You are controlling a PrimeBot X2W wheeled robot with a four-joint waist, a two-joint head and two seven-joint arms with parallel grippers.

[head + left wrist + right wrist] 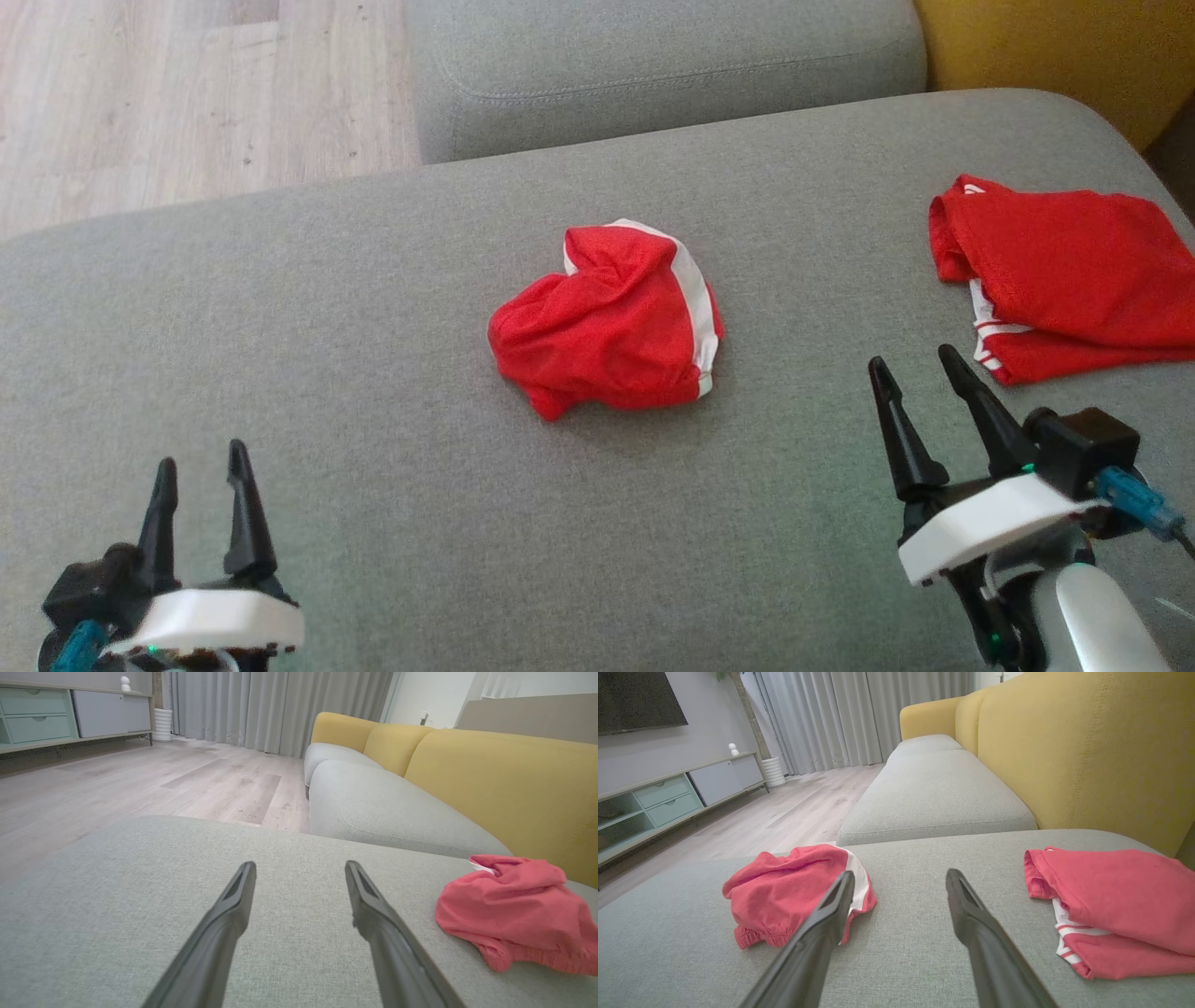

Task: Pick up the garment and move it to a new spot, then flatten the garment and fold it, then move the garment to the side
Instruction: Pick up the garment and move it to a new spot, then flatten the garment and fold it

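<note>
At the lower left of the head view the left gripper, fingers spread wide and empty, is well apart from the crumpled garment, which lies up and to its right at mid-frame on the grey cushion, long axis running lower left to upper right. The right gripper, also wide and empty at lower right, looks nearer, with bare cushion between; a folded red garment at the right edge lies clear of that path.

L gripper, R gripper: spread (both empty)
</note>
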